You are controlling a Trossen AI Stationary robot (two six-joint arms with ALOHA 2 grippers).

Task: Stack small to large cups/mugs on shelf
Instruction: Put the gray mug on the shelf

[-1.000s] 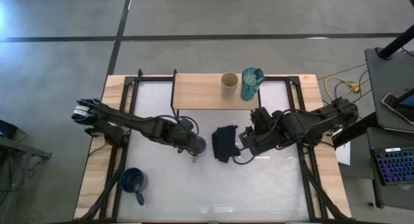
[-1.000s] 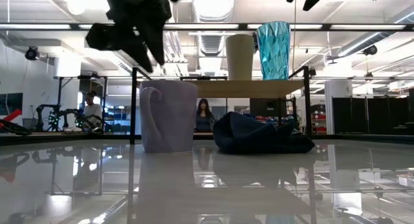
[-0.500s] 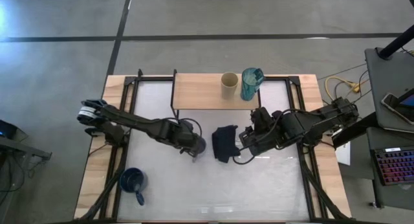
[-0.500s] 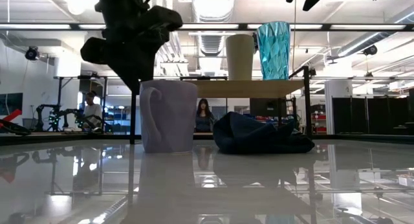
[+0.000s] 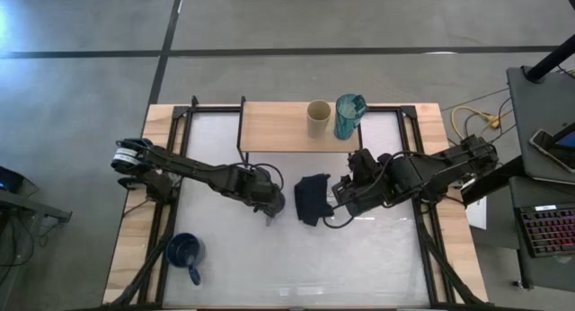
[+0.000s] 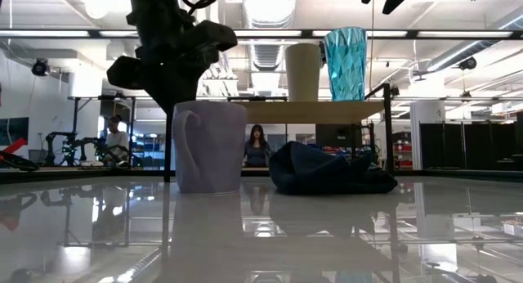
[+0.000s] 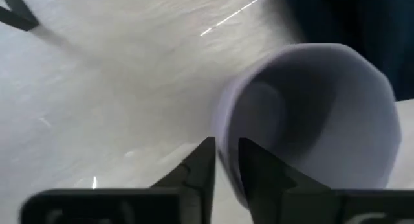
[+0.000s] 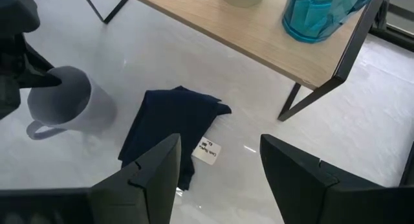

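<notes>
The grey-lavender mug (image 6: 208, 148) stands upright on the white tabletop, left of the dark navy cloth (image 5: 312, 199). My left gripper (image 7: 223, 175) is down at the mug's rim and shut on it. My right gripper (image 8: 220, 185) hovers open just right of the cloth and touches nothing. The beige cup (image 5: 318, 119) and the teal mug (image 5: 349, 116) stand side by side on the shelf (image 5: 269, 127). The dark blue mug (image 5: 184, 251) rests on its base near the table's left near corner. My left gripper pinches the grey-lavender mug's wall at the rim (image 7: 226, 143), with one finger (image 7: 259, 175) inside the mug and the other finger (image 7: 202, 169) outside. The fingers come from above, slanting in from the table's left. The mug stays upright with its base on the table.
The navy cloth lies crumpled in the table's middle, between the two grippers. The shelf's thin black legs (image 8: 294, 98) stand at the far side. The left half of the shelf board is bare. Black frame rails run along both table sides.
My left gripper has moved down, settling over the grey-lavender mug's rim. The mug has shifted slightly toward the table's left while staying upright.
</notes>
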